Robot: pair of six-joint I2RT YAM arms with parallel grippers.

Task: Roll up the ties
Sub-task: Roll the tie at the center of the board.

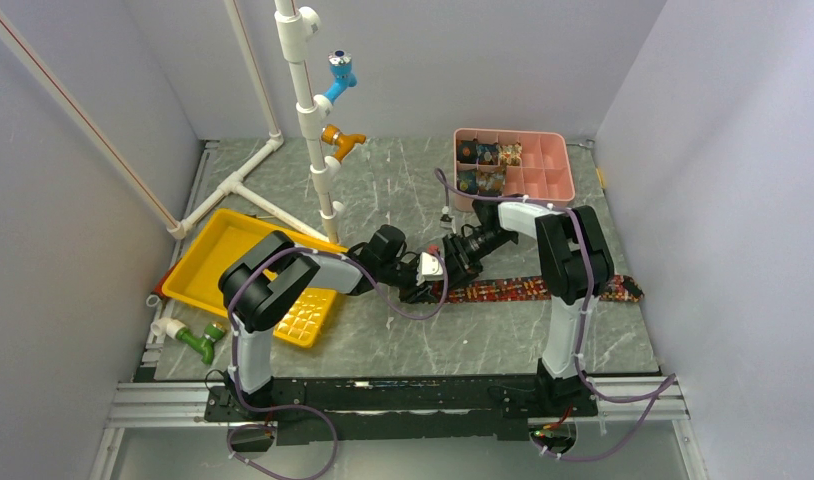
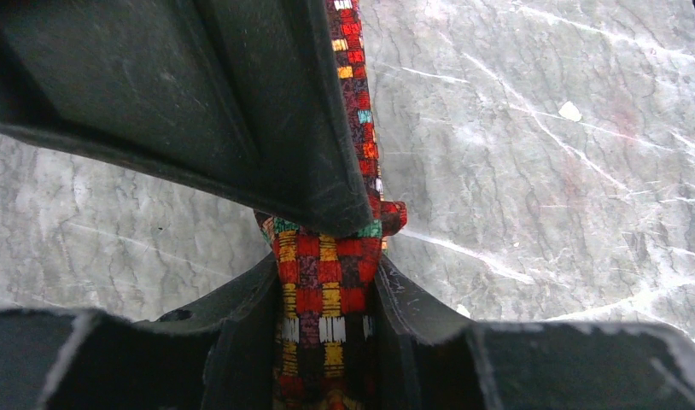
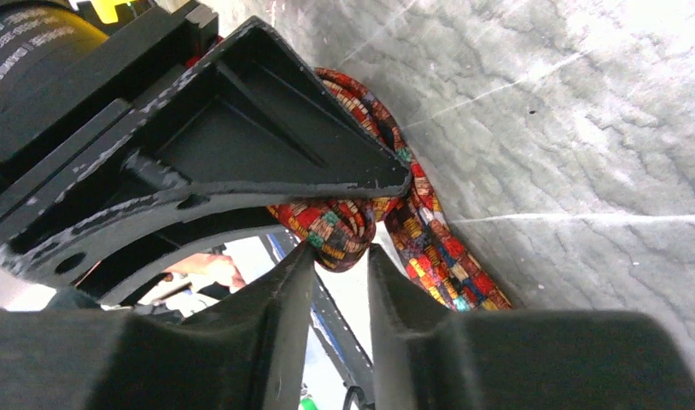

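Done: several rolled ties in box, back right.
Remaining: tie mostly flat on worktop, only left end curled.
Left tool: clamped on curl.
Right tool: closing on same curl.

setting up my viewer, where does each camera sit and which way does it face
Top external: above and behind the arm bases, looking down at the table; both arms show.
Left wrist: on the left arm, looking along the left pincer at the tie stretched over the table.
Right wrist: on the right arm, looking past the right pincer at the tie's rolled end.
Shared: both wrist views show the same tie.
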